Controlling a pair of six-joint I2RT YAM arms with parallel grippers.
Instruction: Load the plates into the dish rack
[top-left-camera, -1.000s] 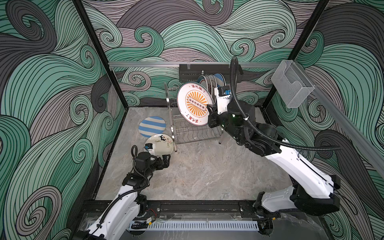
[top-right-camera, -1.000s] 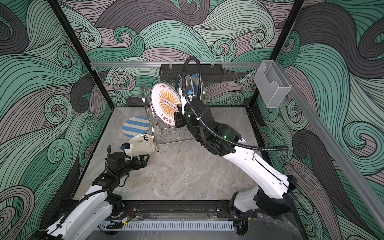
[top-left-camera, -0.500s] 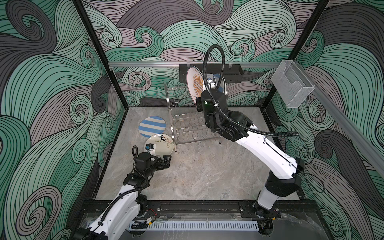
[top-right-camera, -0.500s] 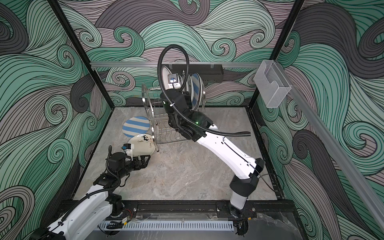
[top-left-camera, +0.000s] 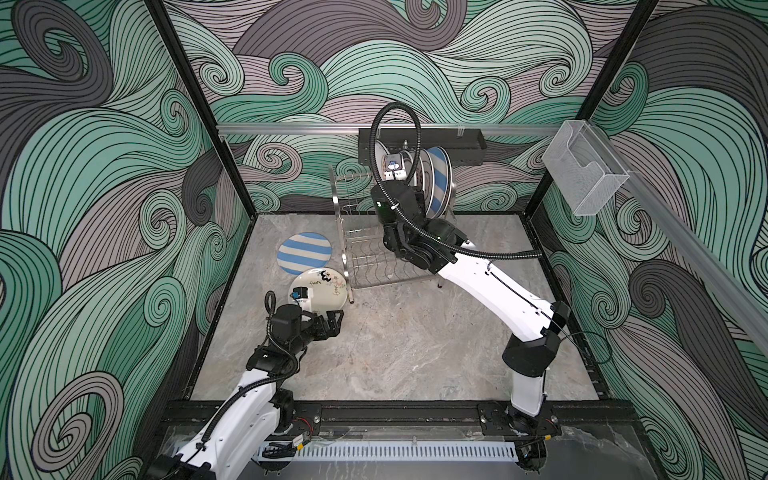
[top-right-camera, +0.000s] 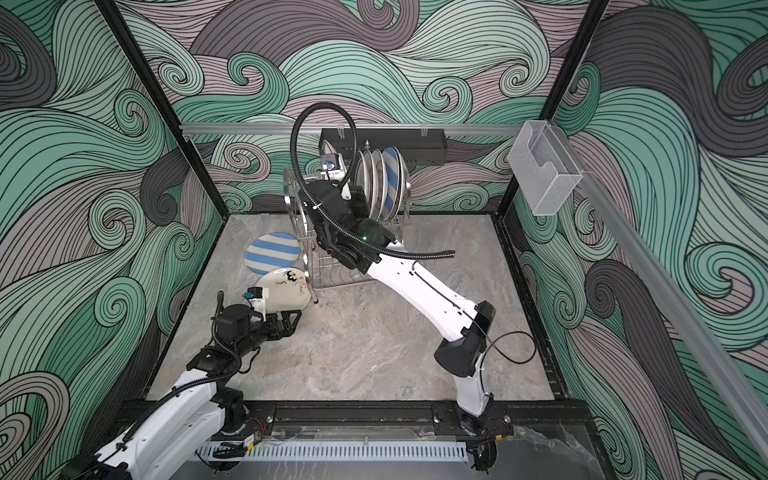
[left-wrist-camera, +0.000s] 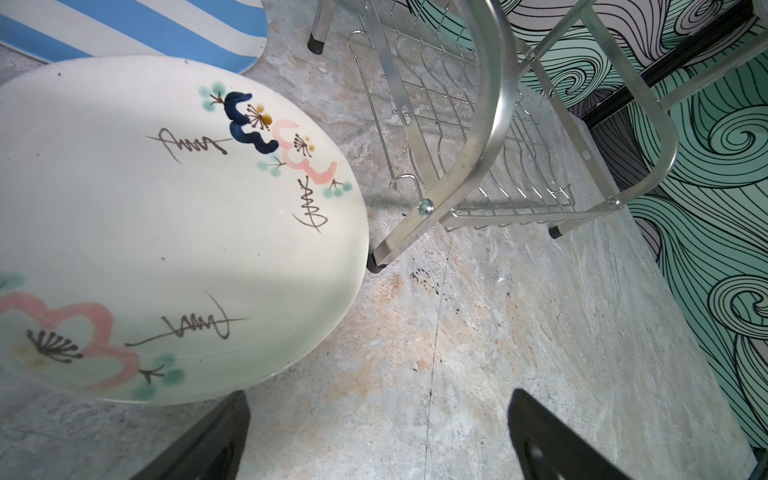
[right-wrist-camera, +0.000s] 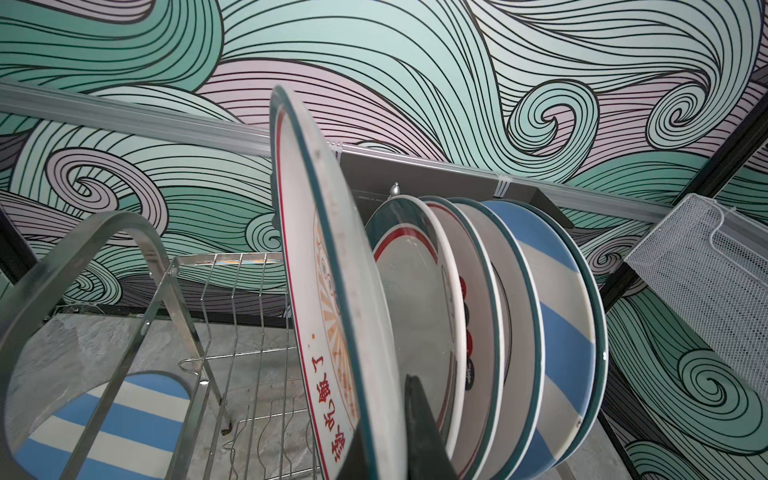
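The right gripper (right-wrist-camera: 386, 440) is clamping the lower rim of the orange sunburst plate (right-wrist-camera: 328, 291). It is holding the plate upright on edge at the upper shelf of the dish rack (top-left-camera: 365, 257), just beside the row of plates (right-wrist-camera: 419, 299) standing there. Whether it is seated in a slot I cannot tell.

Down on the table (top-left-camera: 415, 353), the left gripper (left-wrist-camera: 376, 436) is hovering with its jaws spread and empty. The flowered cream plate (left-wrist-camera: 166, 232) is lying just beside one finger, right by a rack foot, and overlapping a blue-striped plate (top-left-camera: 304, 258) lying flat.
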